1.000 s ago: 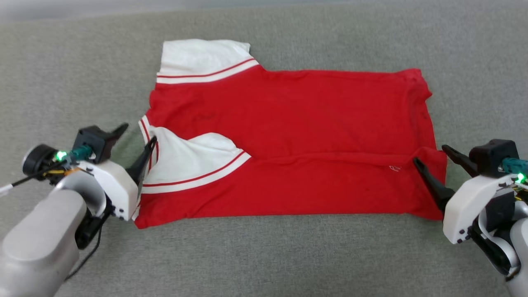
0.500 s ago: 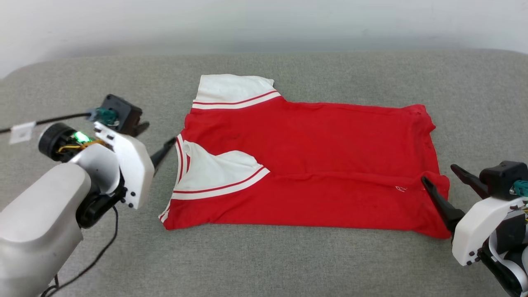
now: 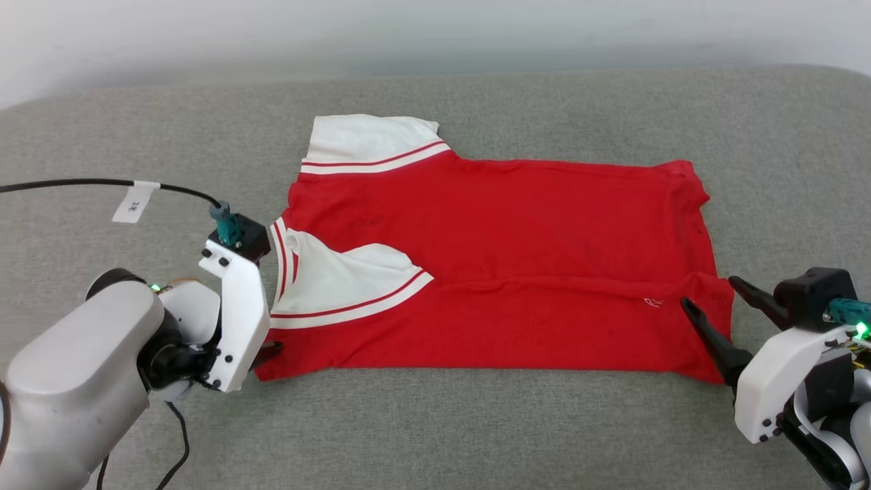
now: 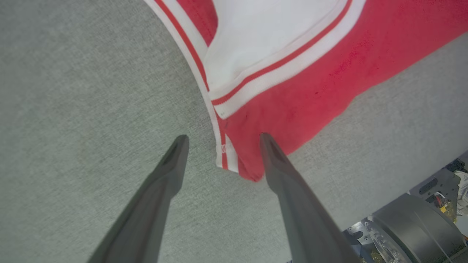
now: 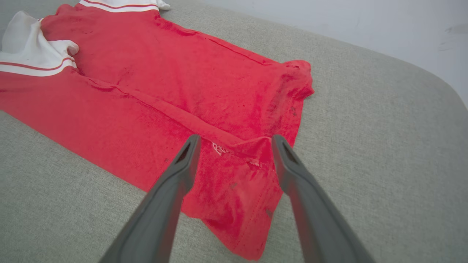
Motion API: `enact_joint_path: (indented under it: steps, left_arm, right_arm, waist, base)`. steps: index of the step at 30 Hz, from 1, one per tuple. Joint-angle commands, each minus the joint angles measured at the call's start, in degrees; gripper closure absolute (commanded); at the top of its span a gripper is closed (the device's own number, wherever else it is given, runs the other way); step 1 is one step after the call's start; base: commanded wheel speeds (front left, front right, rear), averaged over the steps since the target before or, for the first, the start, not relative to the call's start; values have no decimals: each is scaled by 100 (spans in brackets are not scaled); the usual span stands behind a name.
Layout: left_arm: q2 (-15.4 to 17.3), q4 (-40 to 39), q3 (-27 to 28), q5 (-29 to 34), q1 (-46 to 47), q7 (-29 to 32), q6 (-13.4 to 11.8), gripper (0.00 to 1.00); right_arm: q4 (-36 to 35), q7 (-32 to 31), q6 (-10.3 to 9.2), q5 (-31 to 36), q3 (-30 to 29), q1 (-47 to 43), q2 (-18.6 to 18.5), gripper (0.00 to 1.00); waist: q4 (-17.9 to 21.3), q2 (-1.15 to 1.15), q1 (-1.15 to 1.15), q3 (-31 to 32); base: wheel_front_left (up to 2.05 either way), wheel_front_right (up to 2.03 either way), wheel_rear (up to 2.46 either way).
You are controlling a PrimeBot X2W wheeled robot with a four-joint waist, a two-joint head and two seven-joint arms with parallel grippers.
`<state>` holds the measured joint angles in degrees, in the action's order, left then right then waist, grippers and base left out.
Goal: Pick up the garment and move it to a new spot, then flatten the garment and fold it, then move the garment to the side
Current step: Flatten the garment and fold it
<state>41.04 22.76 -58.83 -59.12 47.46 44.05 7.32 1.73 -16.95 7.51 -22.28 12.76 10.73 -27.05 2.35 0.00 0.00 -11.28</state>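
Red knit cloth makes up the body of the garment (image 3: 517, 258), which lies flat along the middle of the bench (image 3: 435, 422), collar end to the robot's left and hem to its right. Its near long edge is turned in over the body, leaving a low ridge that runs the length of the shirt. The near white sleeve (image 3: 340, 279) is laid on top of the red, while the far white sleeve (image 3: 371, 139) spreads out past the far edge.

It looks thin, limp and light, so it should droop from wherever it is lifted, and a loose layer may slide off the one beneath. The safest holds seem to be the two near corners, pinched through both layers. The striped trim (image 4: 219, 128) is probably thicker and gives a firmer bite.

The left hand (image 4: 223, 136) is spread, its fingers straddling the near collar-end corner. The right hand (image 5: 236, 137) is also spread, poised over the near hem corner with the ridge between its fingers. Neither grips anything, and contact with the cloth cannot be told.

The bench's grey woven cover looks grippy, so dragging could bunch the fabric.
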Motion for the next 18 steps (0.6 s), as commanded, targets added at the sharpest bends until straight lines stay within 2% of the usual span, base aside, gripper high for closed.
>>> enact_joint_path:
  steps: [1, 10, 11, 12, 18]
  left_arm:
    - [-10, 41, -9, -24, 18, 22, 2, 0]
    - [-263, 515, -510, -313, -352, 361, 14, 0]
    - [-285, 501, -553, -353, -371, 340, 16, 87]
    - [-303, 483, -598, -403, -375, 327, 17, 100]
    - [-95, 202, -725, -514, -83, 173, 16, 100]
  right_arm:
    - [-21, -7, -5, 8, 9, 81, 20, 0]
    - [40, -75, -5, -14, 128, 334, 25, 0]
    - [48, -93, -5, -17, 126, 361, 6, 0]
    - [47, -109, -5, -27, 133, 399, -20, 0]
    - [-125, -454, -5, -100, 209, 771, -425, 0]
  waist:
    - [50, 0, 0, -60]
    - [241, 0, 0, -273]
    - [246, 0, 0, -275]
    - [250, 0, 0, -271]
    - [216, 0, 0, -120]
  base:
    - [0, 0, 0]
    - [0, 0, 0]
    - [0, 0, 0]
    - [0, 0, 0]
    - [0, 0, 0]
